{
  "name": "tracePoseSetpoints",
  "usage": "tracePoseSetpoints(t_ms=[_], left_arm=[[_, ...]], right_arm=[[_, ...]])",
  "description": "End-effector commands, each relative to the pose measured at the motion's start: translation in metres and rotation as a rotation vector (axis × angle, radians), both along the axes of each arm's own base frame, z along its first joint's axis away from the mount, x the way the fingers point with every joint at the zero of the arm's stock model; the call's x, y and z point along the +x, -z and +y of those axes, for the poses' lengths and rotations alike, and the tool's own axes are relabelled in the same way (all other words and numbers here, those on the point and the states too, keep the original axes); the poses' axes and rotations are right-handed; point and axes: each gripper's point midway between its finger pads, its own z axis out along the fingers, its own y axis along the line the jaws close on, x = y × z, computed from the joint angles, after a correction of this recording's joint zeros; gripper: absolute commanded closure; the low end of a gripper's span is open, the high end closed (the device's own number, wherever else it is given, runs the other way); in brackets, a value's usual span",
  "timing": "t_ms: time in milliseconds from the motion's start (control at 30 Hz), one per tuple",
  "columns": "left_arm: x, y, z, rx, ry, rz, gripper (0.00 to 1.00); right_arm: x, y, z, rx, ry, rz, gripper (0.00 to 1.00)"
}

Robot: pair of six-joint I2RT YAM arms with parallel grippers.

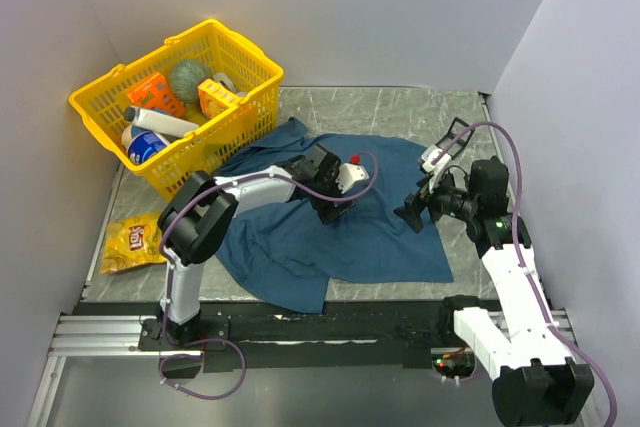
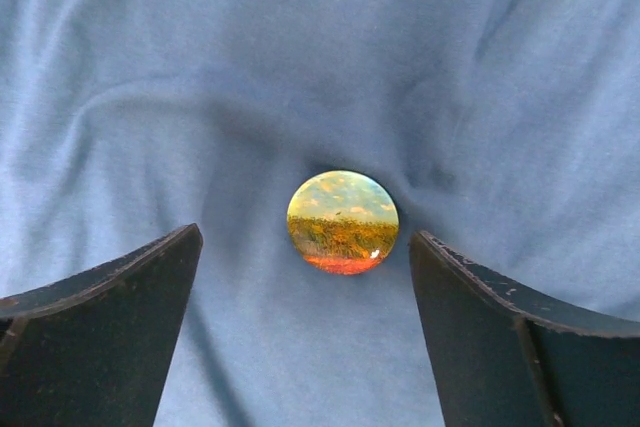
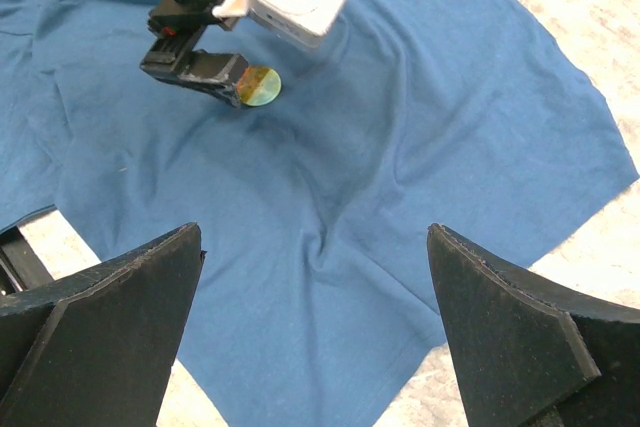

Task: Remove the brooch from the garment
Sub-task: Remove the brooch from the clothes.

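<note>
shirt [image 1: 380,237] 1 | brooch [image 2: 342,222] 1 | basket [image 1: 185,162] 1 | snack bag [image 1: 133,242] 1 | orange boxes [image 1: 157,92] [image 1: 215,97] 2 | ball [image 1: 187,77] 1 | bottle [image 1: 160,122] 1

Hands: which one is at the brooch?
The left hand, open astride the round brooch on the shirt. The right hand hovers open, farther off, with no brooch between its tips.

Bright, even, diffuse light across every view. The brooch [image 2: 342,222] sits crisp in the left wrist view, a soft shadow darkening the garment [image 2: 320,67] just above and around it.
</note>
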Motion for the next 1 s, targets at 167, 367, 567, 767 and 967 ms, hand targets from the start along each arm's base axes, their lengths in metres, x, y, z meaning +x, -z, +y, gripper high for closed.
tracePoseSetpoints(t_ms=[167,367,567,767,967], left_arm=[[0.003,-0.008,-0.012,-0.034,0.010,0.002,0.20],[-0.002,-0.006,-0.013,-0.036,0.029,0.027,0.27],[-0.008,-0.004,-0.015,-0.043,0.056,0.055,0.31],[-0.012,-0.002,-0.016,-0.042,0.073,0.077,0.39],[-0.013,0.001,-0.016,-0.036,0.076,0.088,0.44]], right_arm=[[0.001,-0.008,0.001,0.010,-0.011,-0.045,0.00],[0.001,-0.007,0.001,0.011,-0.012,-0.042,0.00],[0.002,-0.006,0.001,0.010,-0.013,-0.041,0.00],[0.002,-0.006,0.001,0.008,-0.012,-0.041,0.00],[0.002,-0.005,0.001,0.007,-0.013,-0.039,0.00]])
